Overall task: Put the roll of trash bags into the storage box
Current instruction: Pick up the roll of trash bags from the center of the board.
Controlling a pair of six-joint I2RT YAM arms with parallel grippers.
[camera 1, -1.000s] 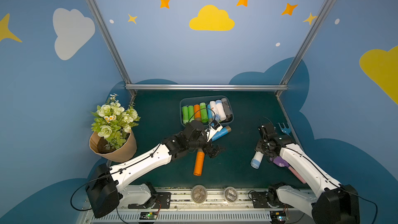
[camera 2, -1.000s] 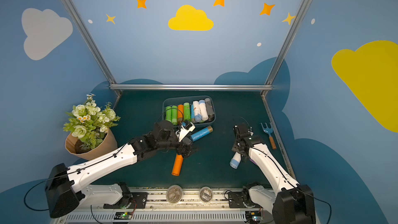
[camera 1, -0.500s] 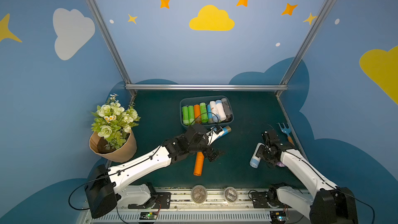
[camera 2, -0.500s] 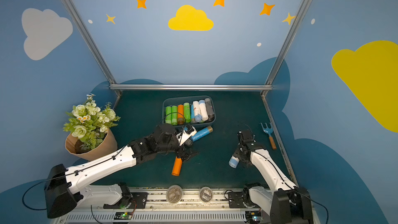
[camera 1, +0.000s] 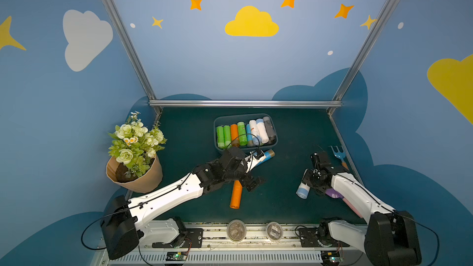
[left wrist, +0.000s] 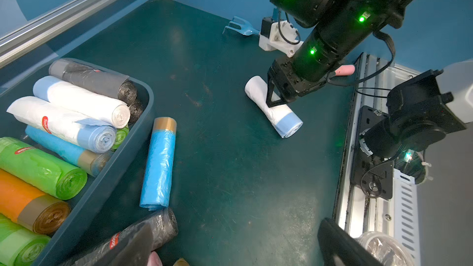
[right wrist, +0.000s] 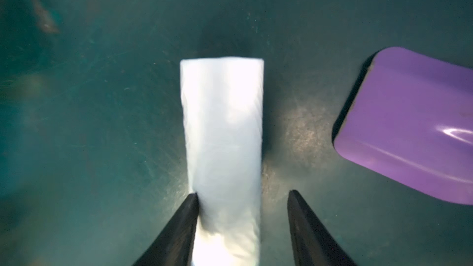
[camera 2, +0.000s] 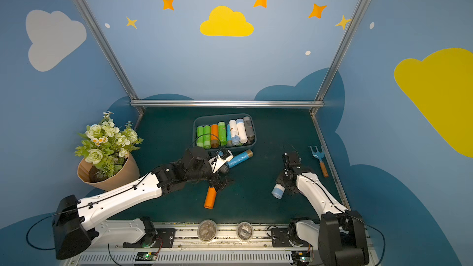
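Storage box (left wrist: pixel 120 170), mixed rolls of trash bags (left wrist: pixel 38 167) inside

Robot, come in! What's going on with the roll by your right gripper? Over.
Right gripper open, straddling white-and-blue roll, one finger touching. Left gripper open, near orange roll. Roll on table, not in storage box. Purple scoop beside, apart.

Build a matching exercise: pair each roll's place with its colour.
Places:
1. straddled by the right gripper
2. on the mat beside the storage box
3. one end hidden by the left gripper
4. farthest left in the storage box

Colours:
A. orange roll
B. green roll
C. white roll with a blue end
D. blue roll with a tan end

Pairs: 1-C, 2-D, 3-A, 4-B
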